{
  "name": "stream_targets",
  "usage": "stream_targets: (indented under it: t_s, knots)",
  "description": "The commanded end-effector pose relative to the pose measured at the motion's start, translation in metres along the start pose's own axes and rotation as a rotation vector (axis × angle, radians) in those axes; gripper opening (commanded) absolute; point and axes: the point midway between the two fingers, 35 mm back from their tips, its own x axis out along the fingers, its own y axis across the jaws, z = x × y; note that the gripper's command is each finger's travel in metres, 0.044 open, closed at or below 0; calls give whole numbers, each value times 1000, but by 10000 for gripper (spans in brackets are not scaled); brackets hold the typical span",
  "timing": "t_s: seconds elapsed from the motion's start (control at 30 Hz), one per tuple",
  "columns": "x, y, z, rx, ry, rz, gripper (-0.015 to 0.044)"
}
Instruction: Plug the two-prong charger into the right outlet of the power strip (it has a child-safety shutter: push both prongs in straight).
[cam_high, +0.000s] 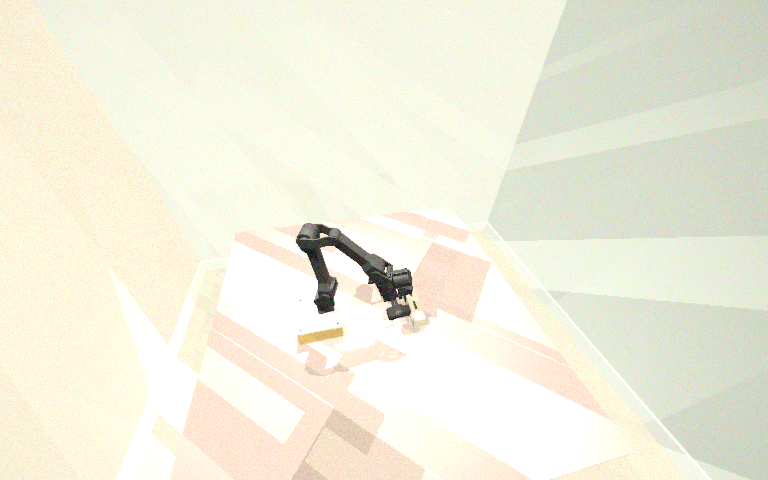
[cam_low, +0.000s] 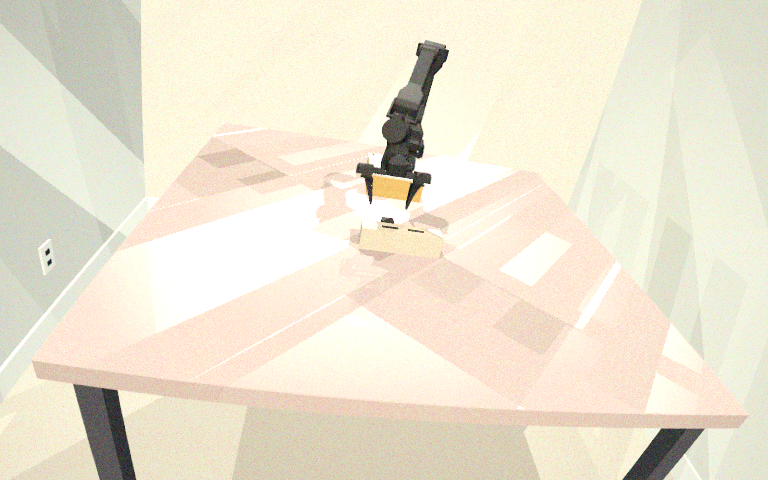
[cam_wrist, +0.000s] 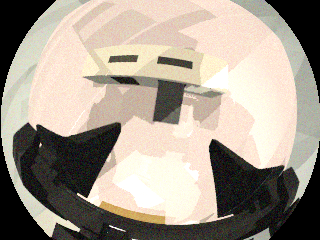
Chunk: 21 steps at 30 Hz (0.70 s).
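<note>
The cream power strip (cam_high: 417, 316) (cam_low: 400, 240) (cam_wrist: 145, 67) lies on the table, with two dark slots on its top. The dark charger (cam_low: 387, 220) (cam_wrist: 169, 102) is at the strip's side facing the arm, at the right outlet in the wrist view. Its front end appears to meet the strip; its prongs are hidden. A dark opening shows left of it on the same side. My gripper (cam_low: 389, 205) (cam_wrist: 166, 135) is open and empty, back from the charger on the arm's side, with its fingertips clear of the charger.
A box with a white top and yellow side (cam_high: 320, 335) (cam_low: 390, 186) (cam_wrist: 132, 212) is at the arm's base, behind the gripper. The table (cam_low: 254, 339) carries patches of light and shadow. A wall outlet (cam_low: 47, 256) is beyond the table's left edge in the exterior view.
</note>
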Motion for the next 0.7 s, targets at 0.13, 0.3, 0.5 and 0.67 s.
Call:
stream_targets:
  t_s: [0.13,0.3,0.5,0.67]
  knots:
    - [-23,2,8,-18,-195,-1,440]
    - [-23,2,8,-18,-195,-1,440]
    - [-23,2,8,-18,-195,-1,440]
    - [-23,2,8,-18,-195,-1,440]
